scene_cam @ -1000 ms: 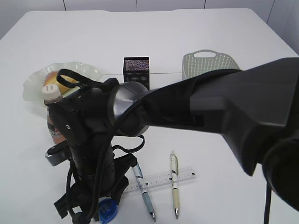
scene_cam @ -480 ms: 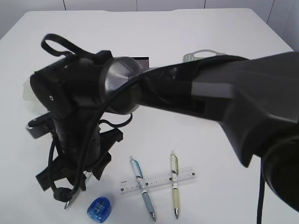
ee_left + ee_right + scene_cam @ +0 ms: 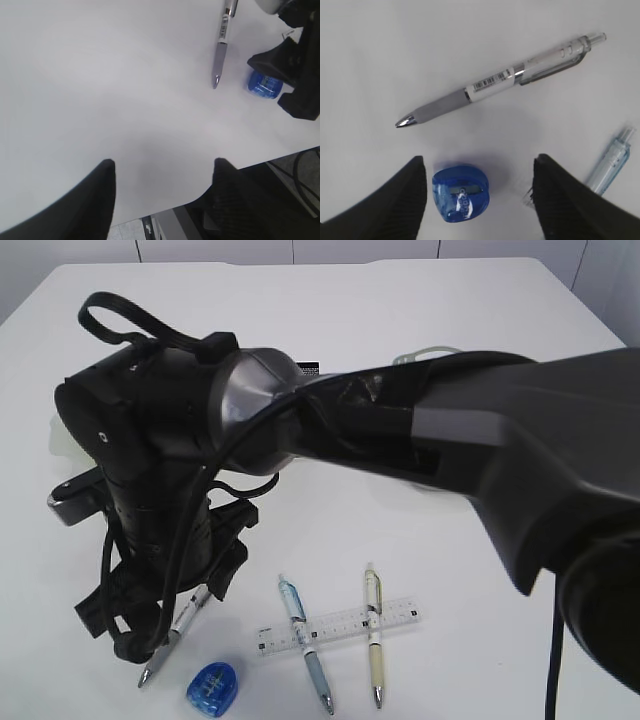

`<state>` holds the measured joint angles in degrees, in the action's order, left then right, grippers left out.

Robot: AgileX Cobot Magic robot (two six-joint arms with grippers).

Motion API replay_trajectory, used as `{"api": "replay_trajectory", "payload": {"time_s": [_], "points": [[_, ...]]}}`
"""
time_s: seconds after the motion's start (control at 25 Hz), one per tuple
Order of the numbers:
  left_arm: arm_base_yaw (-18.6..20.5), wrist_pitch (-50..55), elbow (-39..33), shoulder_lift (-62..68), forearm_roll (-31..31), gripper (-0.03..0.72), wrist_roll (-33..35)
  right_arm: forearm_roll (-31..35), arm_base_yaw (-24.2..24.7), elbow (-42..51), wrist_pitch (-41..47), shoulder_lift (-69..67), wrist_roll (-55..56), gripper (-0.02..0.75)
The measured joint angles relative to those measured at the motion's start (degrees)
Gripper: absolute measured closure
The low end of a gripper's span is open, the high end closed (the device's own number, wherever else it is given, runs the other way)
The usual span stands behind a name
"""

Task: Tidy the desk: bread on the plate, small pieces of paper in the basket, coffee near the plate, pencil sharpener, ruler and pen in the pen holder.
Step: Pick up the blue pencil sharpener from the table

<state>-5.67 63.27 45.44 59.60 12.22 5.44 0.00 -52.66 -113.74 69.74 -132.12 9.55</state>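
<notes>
The right claw (image 3: 477, 200) hangs over the white desk (image 3: 420, 350) with its 2 jaws spread apart and nothing between them but the blue pencil sharpener (image 3: 461, 192) lying on the desk, nearer the left-hand jaw in the wrist picture. Just beyond the sharpener lies a white pen (image 3: 497, 80) with a grey grip, its length running crosswise to the jaws (point toward the left). The left claw (image 3: 162, 192) is also spread, empty, and farther off.
</notes>
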Motion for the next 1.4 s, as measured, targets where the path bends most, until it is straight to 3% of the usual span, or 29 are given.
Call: {"api": "replay_trajectory", "payload": {"time_s": [1.4], "points": [[0.0, -1.55, 0.0, 0.0, 0.0, 0.237, 0.09, 4.44, 0.0, 6.3, -0.02, -4.06, -2.54, 0.244]]}}
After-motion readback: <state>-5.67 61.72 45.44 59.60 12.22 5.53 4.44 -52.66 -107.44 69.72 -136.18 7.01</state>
